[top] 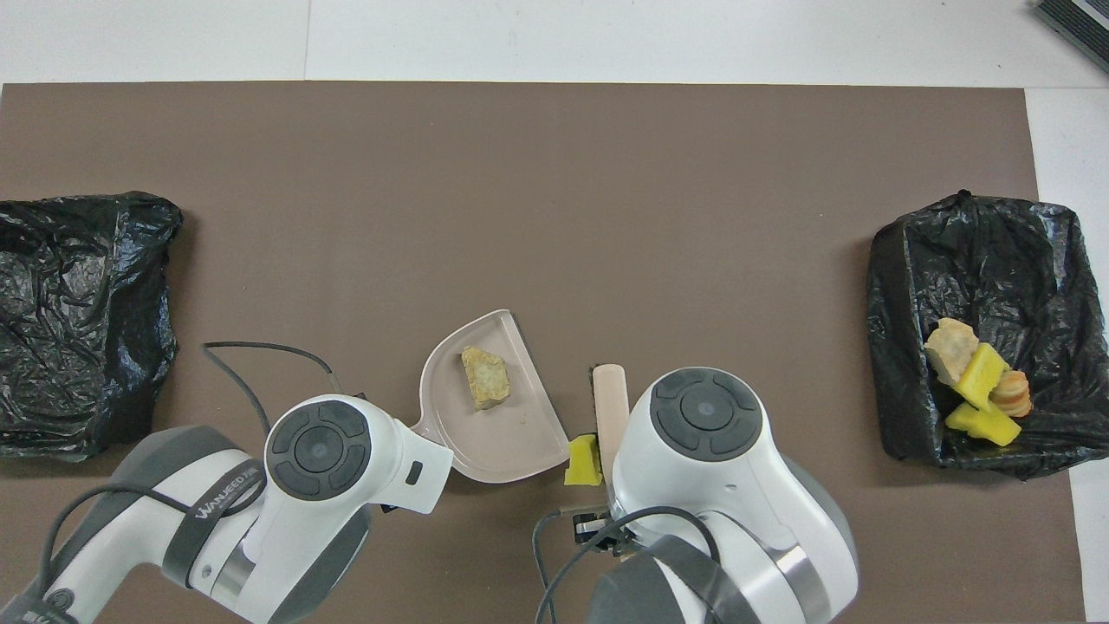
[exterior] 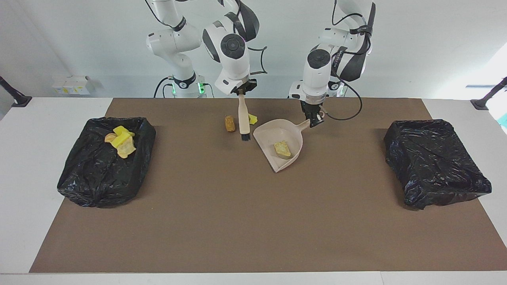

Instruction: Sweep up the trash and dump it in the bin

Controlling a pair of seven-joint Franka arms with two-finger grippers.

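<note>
Left gripper [exterior: 314,122] fingers pinched on the dustpan [exterior: 282,136] handle, pan flat on the brown mat [exterior: 253,221], one pastry [exterior: 282,148] inside. Right gripper [exterior: 242,92] fingers clamped on the brush [exterior: 243,122] handle, brush hanging upright over the mat. Yellow wedge [exterior: 252,118] and cork roll [exterior: 229,122] lie loose beside the brush. More trash sits in the bin [exterior: 106,162] at the right arm's end; the other bin [exterior: 433,162] sits at the left arm's end.

Robotics lab: two arms [exterior: 233,51] at brown-matted table [exterior: 253,221].

table [exterior: 23,166] | brown mat [exterior: 253,221] | on mat: two black bins [exterior: 107,166] [exterior: 435,162], dustpan [exterior: 291,136], cork roll [exterior: 229,123], yellow wedge [exterior: 252,118]
</note>
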